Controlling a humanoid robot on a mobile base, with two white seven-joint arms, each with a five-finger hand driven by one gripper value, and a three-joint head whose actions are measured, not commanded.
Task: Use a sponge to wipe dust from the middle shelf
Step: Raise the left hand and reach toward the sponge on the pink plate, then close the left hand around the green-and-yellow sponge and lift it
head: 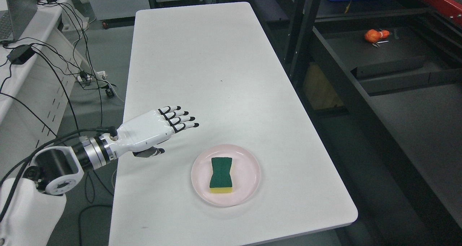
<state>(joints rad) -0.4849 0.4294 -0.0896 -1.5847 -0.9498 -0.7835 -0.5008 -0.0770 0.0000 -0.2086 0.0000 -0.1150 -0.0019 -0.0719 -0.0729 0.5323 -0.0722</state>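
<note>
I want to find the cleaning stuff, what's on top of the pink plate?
A sponge lies flat on the pink plate, green scrubbing side up, with a yellow layer showing at its near edge. The patch of plate beneath it is hidden.

No text, label, brand, number or sign can be read anywhere in this view.

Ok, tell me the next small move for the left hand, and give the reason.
Probably shift the left hand to the right and toward the table's near edge, until it is over the sponge, then lower to grasp it. The hand hovers open, holding nothing, left of the pink plate, and the sponge lies untouched on that plate, green side up.
</note>
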